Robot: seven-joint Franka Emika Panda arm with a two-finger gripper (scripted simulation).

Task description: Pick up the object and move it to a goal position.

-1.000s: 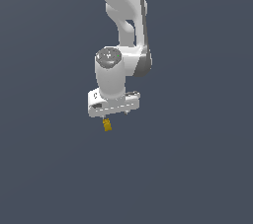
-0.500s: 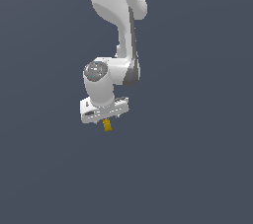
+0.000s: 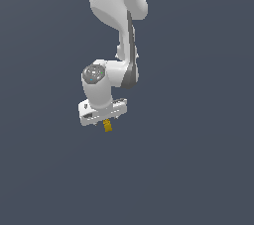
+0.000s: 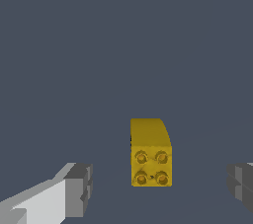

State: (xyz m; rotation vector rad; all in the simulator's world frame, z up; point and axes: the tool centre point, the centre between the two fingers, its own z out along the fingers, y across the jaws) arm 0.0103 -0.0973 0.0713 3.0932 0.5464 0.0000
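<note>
The object (image 4: 150, 151) is a small mustard-yellow brick with four studs on one end face. In the wrist view it lies between the two grey fingertips of my gripper (image 4: 159, 186), with a clear gap on each side, wider toward one finger. The gripper is open and touches nothing. In the exterior view the object (image 3: 107, 126) shows just under the white gripper (image 3: 105, 119), on the dark grey ground. The fingers themselves are mostly hidden by the hand in that view.
The white arm (image 3: 116, 16) rises from the hand to the top of the exterior view. Flat dark grey ground (image 3: 198, 159) surrounds the brick on all sides. No goal marker shows.
The hand has swung toward the exterior view's left and sunk lower, ending over the yellow brick. The brick has stayed where it was.
</note>
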